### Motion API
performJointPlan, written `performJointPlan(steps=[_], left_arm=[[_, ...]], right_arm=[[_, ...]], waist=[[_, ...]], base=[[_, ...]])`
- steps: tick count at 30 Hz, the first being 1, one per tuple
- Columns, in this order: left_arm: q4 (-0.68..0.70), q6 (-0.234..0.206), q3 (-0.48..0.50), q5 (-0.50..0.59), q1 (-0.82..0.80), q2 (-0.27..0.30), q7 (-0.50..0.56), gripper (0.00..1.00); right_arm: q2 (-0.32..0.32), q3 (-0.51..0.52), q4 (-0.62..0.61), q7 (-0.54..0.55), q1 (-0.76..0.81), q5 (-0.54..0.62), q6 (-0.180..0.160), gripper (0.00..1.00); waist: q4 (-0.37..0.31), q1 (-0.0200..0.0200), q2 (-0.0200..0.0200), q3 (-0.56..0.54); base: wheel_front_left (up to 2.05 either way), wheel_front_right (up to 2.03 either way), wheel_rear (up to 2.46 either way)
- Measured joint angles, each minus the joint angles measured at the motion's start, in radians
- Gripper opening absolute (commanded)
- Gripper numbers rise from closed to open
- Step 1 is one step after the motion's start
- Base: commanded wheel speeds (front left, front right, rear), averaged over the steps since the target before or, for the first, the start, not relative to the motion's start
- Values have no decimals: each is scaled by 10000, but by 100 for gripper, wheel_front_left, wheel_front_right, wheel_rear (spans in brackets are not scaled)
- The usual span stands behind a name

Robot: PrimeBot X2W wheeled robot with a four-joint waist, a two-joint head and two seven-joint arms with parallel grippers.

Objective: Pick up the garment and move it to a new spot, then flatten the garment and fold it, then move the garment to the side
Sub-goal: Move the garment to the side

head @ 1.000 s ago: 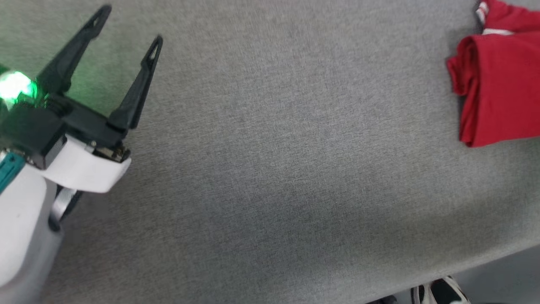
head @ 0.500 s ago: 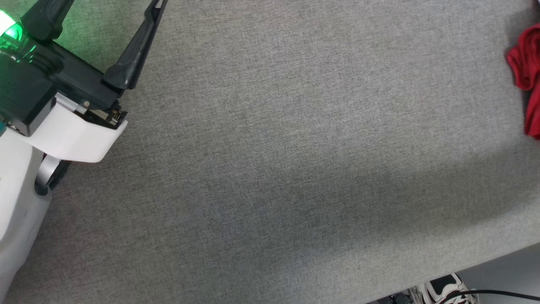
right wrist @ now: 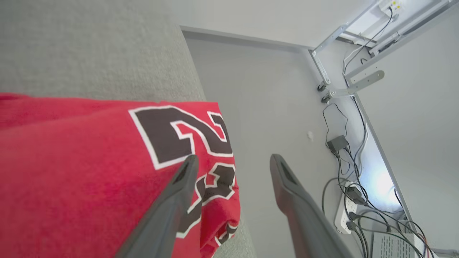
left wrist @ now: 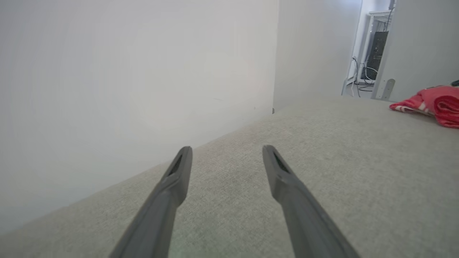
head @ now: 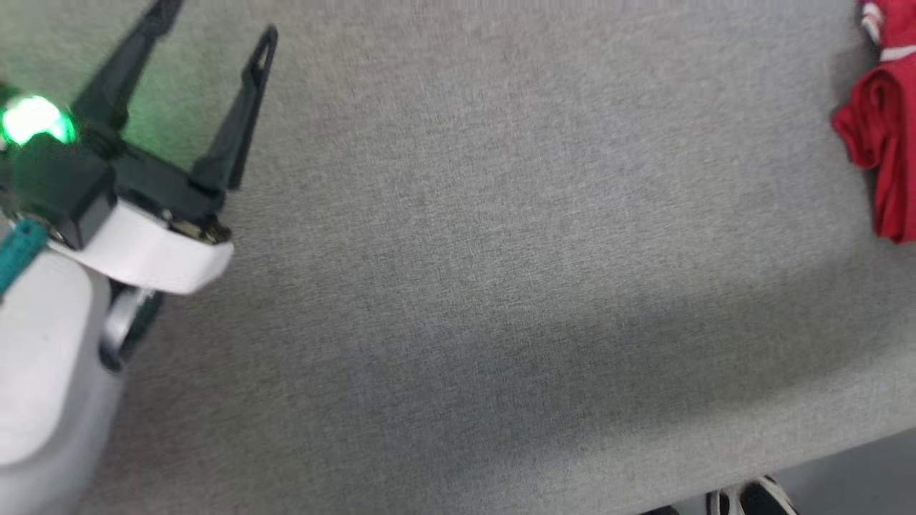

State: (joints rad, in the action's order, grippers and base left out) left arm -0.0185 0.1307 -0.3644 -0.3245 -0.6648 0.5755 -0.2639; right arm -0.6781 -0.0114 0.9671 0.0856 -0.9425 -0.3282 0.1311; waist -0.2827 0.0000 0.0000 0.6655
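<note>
At the upper left of the head view, the left gripper (head: pixel 217 27) hangs over the grey fabric surface (head: pixel 501 250). Its two dark fingers are spread well apart with nothing between them, and a green light (head: pixel 36 121) glows on the wrist (it tints the cloth beside it). The middle of the surface is bare grey weave. At the right edge, toward the top, lies the garment (head: pixel 884 143), a bunched red jersey with a bit of white trim at its upper end, cut off by the frame. A black-and-white shoe (head: pixel 751 497) peeks in at the bottom right, below the surface's edge.

In the left wrist view, a white wall (left wrist: pixel 125 89) takes up the left half. The left gripper (left wrist: pixel 226 150) has its fingers parted over the pale cloth at bottom centre, and the garment (left wrist: pixel 434 104) sits at the far right edge, well apart from those fingers.

In the right wrist view, the garment (right wrist: pixel 71 172) covers the lower left, with black white-outlined numerals toward its right end, which hangs over the edge of the grey surface (right wrist: pixel 89 46). The right gripper (right wrist: pixel 233 159) rises from bottom centre with its jaws apart and gripping nothing. Its left finger crosses the numerals (touching or just above, I cannot tell), and the right finger is over the floor. Cables and a power strip (right wrist: pixel 351 211) trail at the lower right.
</note>
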Motion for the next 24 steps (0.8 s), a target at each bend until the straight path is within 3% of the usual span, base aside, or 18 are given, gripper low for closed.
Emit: performJointPlan(steps=[4,9,18,24], left_arm=[[-192,-4,529,27,1039,-663,2,100],[-541,-4,1218,107,2497,-1467,0,100],[-1099,0,1864,222,4447,-2667,0,100],[-1381,2,2268,184,5319,-2953,2,100]], right_arm=[[-238,-397,-384,-324,397,-299,-2,100],[-46,-863,-1233,-853,1256,-1037,0,100],[1097,-1728,-2610,-1810,3179,-1083,-2,100],[1919,-1981,-3290,-2188,4190,-878,-2,100]], waist=[[195,0,0,-702],[575,0,0,-1665],[1503,0,0,-3366],[2230,0,0,-4329]], base=[[0,0,0],[0,0,0],[0,0,0],[0,0,0]])
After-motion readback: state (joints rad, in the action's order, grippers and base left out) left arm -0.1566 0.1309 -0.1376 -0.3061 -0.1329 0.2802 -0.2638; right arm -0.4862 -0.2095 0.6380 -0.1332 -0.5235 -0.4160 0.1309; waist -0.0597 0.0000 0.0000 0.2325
